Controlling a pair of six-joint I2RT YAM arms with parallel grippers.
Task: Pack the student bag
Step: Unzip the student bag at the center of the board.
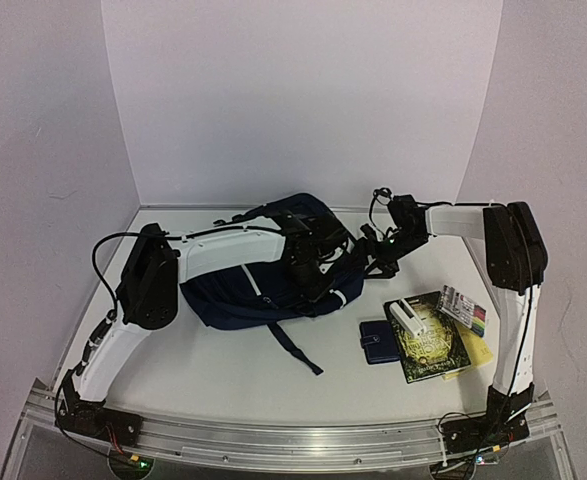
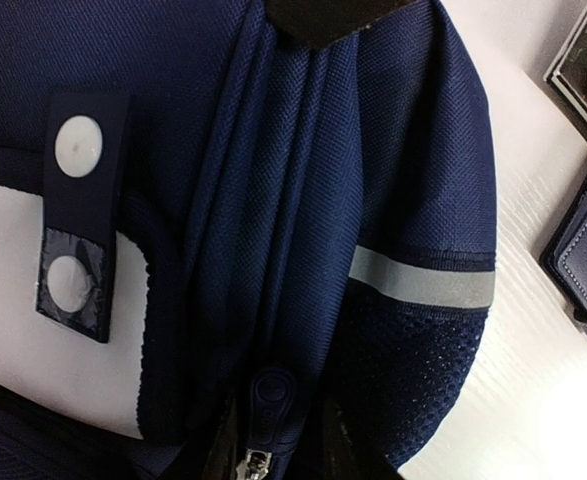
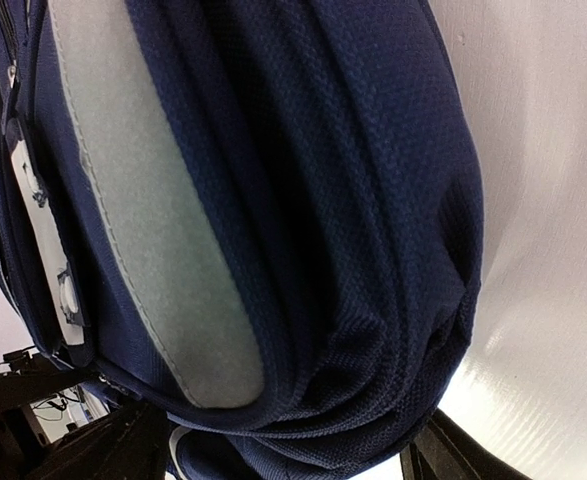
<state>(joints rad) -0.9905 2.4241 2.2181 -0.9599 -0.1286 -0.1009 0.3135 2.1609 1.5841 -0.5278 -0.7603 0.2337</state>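
The student bag (image 1: 263, 285) lies flat in the middle of the desk (image 1: 223, 380), and both hands are at its right end. I think this is because it must be opened before the wallet (image 1: 378, 340) and the book (image 1: 428, 340), lying just right of the bag, can go in. The left hand (image 1: 313, 262) is over the zip slider (image 2: 263, 395) on the bag's closed seam, but I cannot tell if it is shut on the slider or a little apart. The right hand (image 1: 378, 252) has its fingers (image 3: 138, 450) spread wide with the bag's rounded side between them, probably to keep the bag from sliding, and they do not visibly pinch the cloth.
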